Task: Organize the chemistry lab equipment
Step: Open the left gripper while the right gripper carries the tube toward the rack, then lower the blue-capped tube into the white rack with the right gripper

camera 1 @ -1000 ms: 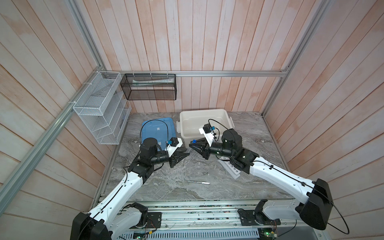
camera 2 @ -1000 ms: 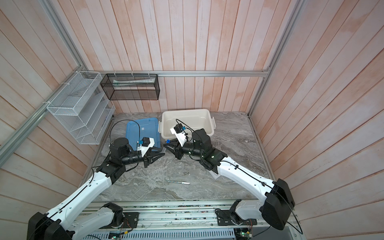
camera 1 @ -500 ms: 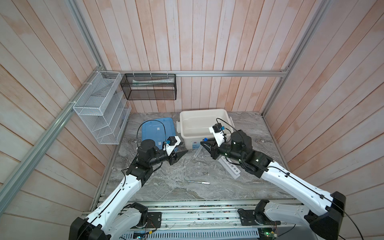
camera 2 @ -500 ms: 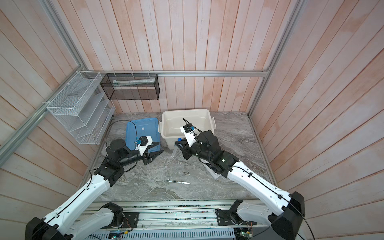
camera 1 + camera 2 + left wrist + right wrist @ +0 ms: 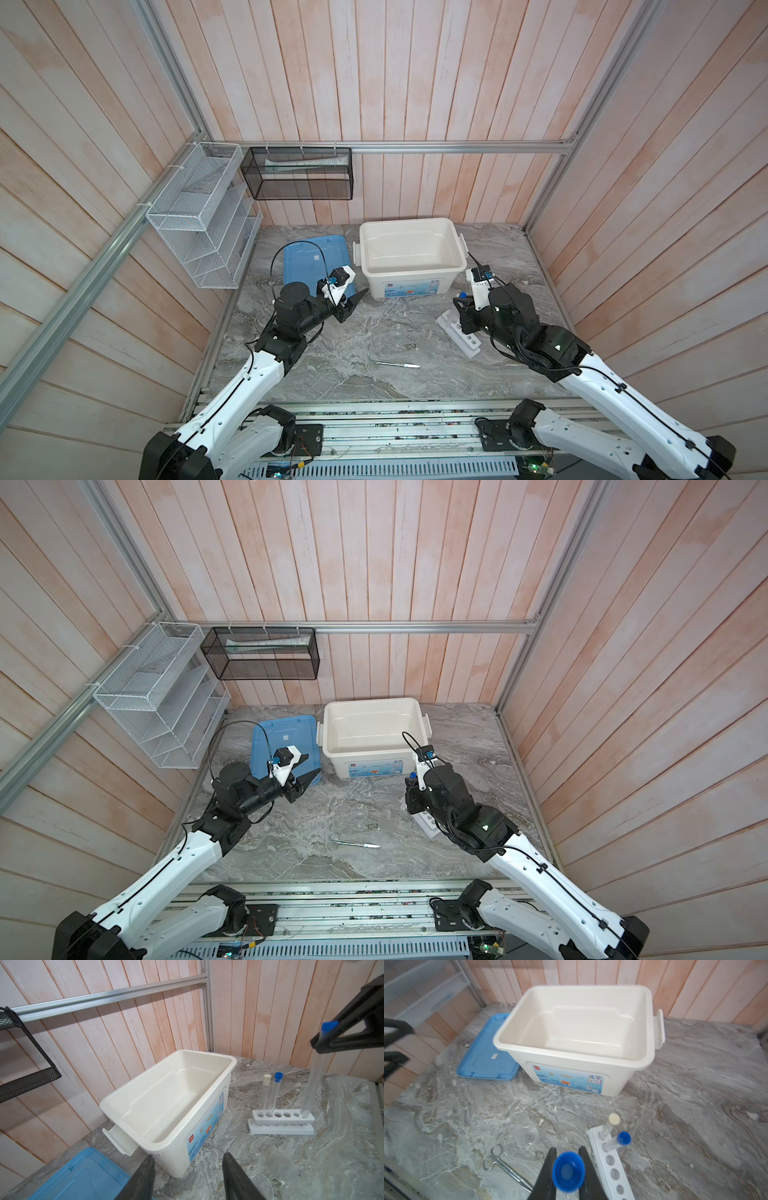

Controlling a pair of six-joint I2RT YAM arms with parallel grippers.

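Note:
My right gripper (image 5: pixel 568 1149) is shut on a blue-capped clear tube (image 5: pixel 568 1171). It holds the tube (image 5: pixel 312 1080) upright, with the bottom in the air near the white six-hole rack (image 5: pixel 280 1124). A white-capped tube (image 5: pixel 267 1078) and a blue-capped tube (image 5: pixel 278 1076) stand in the holes at the rack's (image 5: pixel 459 334) other end. My left gripper (image 5: pixel 189 1157) is open and empty near the white bin's front left corner. Small steel scissors (image 5: pixel 500 1164) lie near the front. A clear round dish (image 5: pixel 527 1136) lies between them and the bin.
An open white bin (image 5: pixel 457 245) stands at the back middle, with its blue lid (image 5: pixel 307 257) flat on the table to its left. A white wire-mesh rack (image 5: pixel 199 216) hangs on the left wall and a black one (image 5: pixel 297 174) on the back wall.
The two grippers were together in front of the bin. My left gripper opened and moved slightly left. My right arm carried the tube right, over the rack.

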